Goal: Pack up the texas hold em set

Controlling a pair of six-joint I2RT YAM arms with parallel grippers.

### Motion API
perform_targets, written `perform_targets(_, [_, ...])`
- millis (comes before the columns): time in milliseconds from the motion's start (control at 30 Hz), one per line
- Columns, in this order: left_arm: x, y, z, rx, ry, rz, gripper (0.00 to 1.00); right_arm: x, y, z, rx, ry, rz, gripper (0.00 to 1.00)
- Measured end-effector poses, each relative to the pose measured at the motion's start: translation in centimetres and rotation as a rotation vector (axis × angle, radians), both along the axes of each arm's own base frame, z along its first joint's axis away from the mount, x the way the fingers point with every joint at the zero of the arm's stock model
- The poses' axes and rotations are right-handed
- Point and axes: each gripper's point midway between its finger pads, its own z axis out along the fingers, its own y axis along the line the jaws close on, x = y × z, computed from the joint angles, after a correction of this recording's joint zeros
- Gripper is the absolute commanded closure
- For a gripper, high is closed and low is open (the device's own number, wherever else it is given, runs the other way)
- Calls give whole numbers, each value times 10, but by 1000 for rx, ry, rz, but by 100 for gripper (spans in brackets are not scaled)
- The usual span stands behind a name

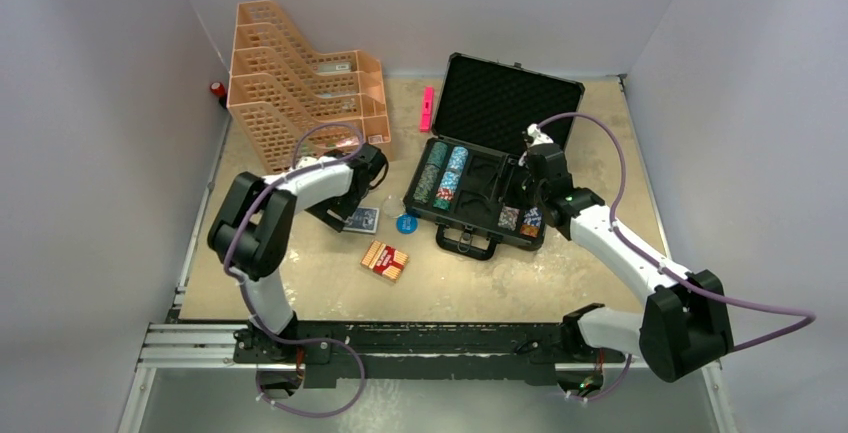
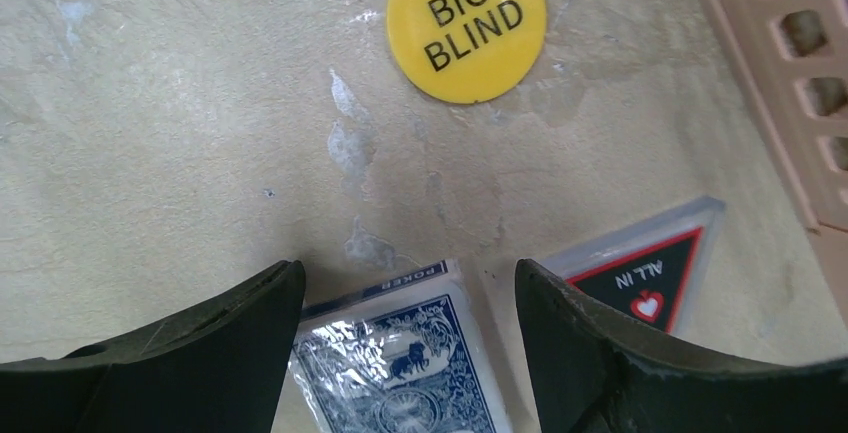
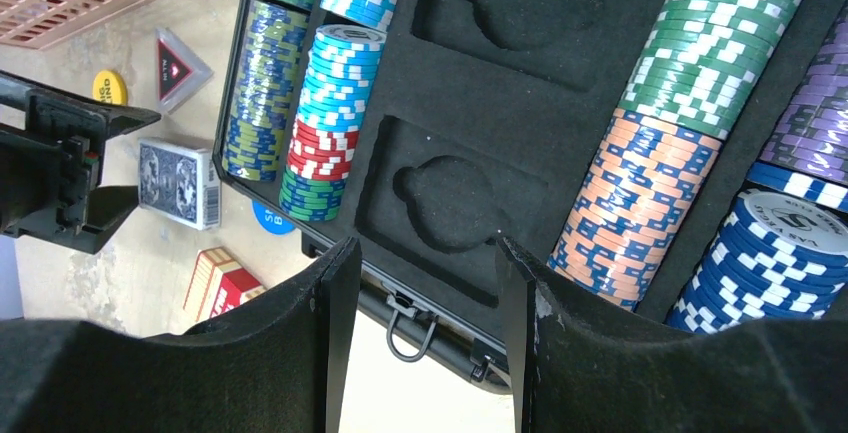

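My left fingers are spread over the blue card pack on the counter.
Only my left wrist view reads the yellow round BIG BLIND button; my right fingers are spread above the black foam chip case.

Your black case holds white-flecked stacks: green chips, orange chips flecked with blue, dark blue chips, purple chips, light blue chips and red chips. On your mottled beige table you see a blue deck with an ornate white-edged back, a red box striped in tan, a yellow button lettered in black, and a clear triangle with a black centre, red border and red heart. You also have a peach latticed organiser and a bright pink marker.
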Motion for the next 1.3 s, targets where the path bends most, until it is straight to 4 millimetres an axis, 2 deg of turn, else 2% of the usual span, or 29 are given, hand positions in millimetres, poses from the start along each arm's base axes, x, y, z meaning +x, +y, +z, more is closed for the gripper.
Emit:
perform_targets(100, [-3,1,-7,33,72,24,25,0,-1,0,-5,1,-5,46])
perform_targets(333, [-10,5,-7,56,113,61,25,3,-3,4,-12,-11,-19,46])
perform_targets(600, [-24,1,-8,6,143,83,20,3,-3,4,-13,-10,-19,46])
perform_targets(867, [-21,-5,-8,-28,133,105,22,2,-5,9,-11,-25,-25,46])
perform_targets(1067, [-16,-17,-10,-77,131,119,22,0,-8,14,-15,-35,-34,46])
perform_targets(1167, [-17,-19,-10,-83,134,116,26,-1,-10,13,-20,-32,-39,46])
perform_targets(1300, [-17,-21,-11,-88,137,114,39,-1,-10,12,-22,-27,-39,46])
